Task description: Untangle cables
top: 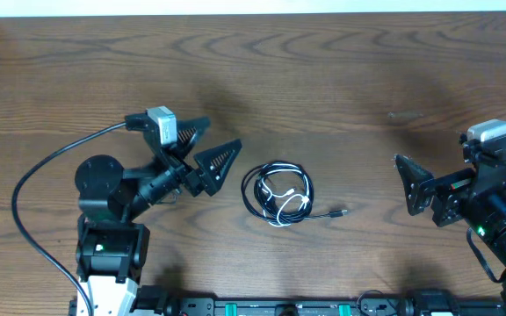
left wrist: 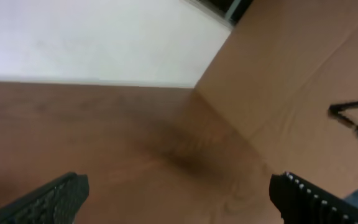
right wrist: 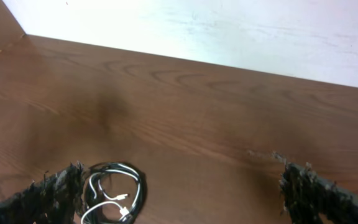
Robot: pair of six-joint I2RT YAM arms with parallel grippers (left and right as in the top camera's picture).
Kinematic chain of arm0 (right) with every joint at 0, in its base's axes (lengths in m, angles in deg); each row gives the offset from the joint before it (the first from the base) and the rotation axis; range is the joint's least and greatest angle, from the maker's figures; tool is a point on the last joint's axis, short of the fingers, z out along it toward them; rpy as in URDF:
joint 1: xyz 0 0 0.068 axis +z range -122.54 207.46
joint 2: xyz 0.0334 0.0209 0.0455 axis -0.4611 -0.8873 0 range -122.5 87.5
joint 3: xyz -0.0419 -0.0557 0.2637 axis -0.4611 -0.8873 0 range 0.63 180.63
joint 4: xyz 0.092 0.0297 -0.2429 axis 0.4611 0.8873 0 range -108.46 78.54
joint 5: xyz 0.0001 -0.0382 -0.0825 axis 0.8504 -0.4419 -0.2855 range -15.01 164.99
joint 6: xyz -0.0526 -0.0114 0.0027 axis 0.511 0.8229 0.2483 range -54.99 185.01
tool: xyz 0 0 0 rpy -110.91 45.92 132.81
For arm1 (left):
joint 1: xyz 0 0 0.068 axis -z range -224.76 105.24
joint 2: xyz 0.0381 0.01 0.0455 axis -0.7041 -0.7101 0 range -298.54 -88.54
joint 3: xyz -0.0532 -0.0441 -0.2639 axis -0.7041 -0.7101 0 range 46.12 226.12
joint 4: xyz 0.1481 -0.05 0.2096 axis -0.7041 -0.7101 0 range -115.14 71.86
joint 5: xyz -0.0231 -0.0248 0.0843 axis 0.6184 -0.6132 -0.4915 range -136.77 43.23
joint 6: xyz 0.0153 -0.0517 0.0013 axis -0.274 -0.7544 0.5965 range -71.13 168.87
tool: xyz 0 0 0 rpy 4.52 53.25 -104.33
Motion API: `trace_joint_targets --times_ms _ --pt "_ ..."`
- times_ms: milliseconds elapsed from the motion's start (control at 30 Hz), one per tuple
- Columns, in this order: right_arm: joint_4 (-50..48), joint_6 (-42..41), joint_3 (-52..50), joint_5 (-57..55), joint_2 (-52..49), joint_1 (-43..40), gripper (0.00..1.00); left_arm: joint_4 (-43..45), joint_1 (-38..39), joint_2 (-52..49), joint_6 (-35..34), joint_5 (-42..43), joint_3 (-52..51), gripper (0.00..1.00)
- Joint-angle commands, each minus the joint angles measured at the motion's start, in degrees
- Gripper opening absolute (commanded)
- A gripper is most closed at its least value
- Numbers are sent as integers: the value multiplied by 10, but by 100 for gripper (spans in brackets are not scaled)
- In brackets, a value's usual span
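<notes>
Starting with the widest view, you have the table (top: 341, 79) with both arms at its near edge and nothing lifted off the wood. By my reading, the untangling has not yet begun and you are at the approach step.

Your left gripper (top: 223, 133) sits just to the left of the bundle, its fingers spread apart and empty. Your right gripper (right wrist: 182, 177) is well off to the right, also spread wide with nothing between its fingers.

The cables (top: 278, 195) lie as one small coiled knot on the bare wood between the two grippers. They are nearer the left one and touch neither. Inside the black loops runs the white cord (right wrist: 107, 190).

One black tail (top: 323, 213) strays out to the right and ends in a small plug (top: 343, 211). That loose end looks like your easiest first hold. I would bring the right gripper down onto it and let the left one pin or lift the coil, so a slow pull opens the loops instead of tightening them.

Several things are hard to read:
- You cannot count the black cords, or see where they cross, from overhead.
- The left wrist view is blurred and shows no cable at all.
- The right wrist view cuts the bundle off at its bottom edge.
- The white cord's ends are too small to make out.
</notes>
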Motion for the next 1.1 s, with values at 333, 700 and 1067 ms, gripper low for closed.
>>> trace_joint_targets --times_ms 333,700,1067 --pt "26 29 10 -12 1 -4 99 -32 234 -93 206 -306 9 98" --pt "50 38 3 -43 -55 -3 99 27 353 -141 268 -481 9 98" --pt "42 62 3 -94 -118 7 99 26 353 -170 268 -480 9 98"
